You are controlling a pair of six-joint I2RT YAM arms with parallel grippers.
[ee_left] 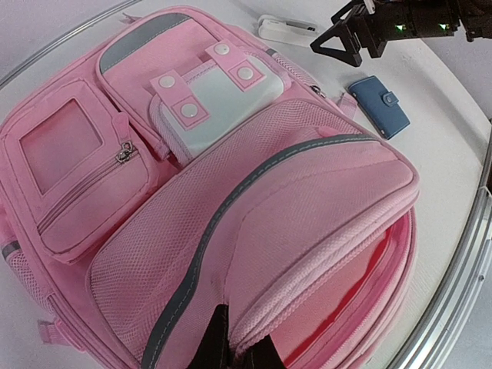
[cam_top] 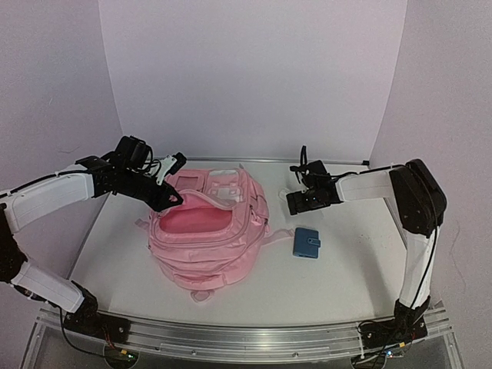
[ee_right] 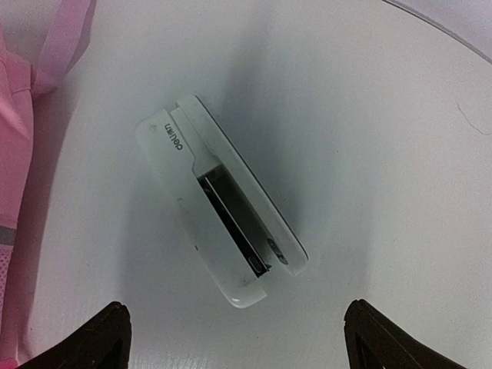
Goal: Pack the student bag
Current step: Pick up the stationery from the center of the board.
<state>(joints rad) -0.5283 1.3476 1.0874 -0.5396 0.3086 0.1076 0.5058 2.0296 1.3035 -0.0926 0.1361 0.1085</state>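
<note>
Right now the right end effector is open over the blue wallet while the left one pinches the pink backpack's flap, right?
Not quite. The right end effector is open over the white stapler, not the blue wallet, which lies by itself; the right wrist view shows this. The left end effector does pinch the pink backpack by its flap.

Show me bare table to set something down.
Free: the white table right of the blue snap wallet, and the near strip in front of the pink fabric backpack. Crowded: behind the wallet, where the open right gripper hovers over a white plastic stapler.
</note>
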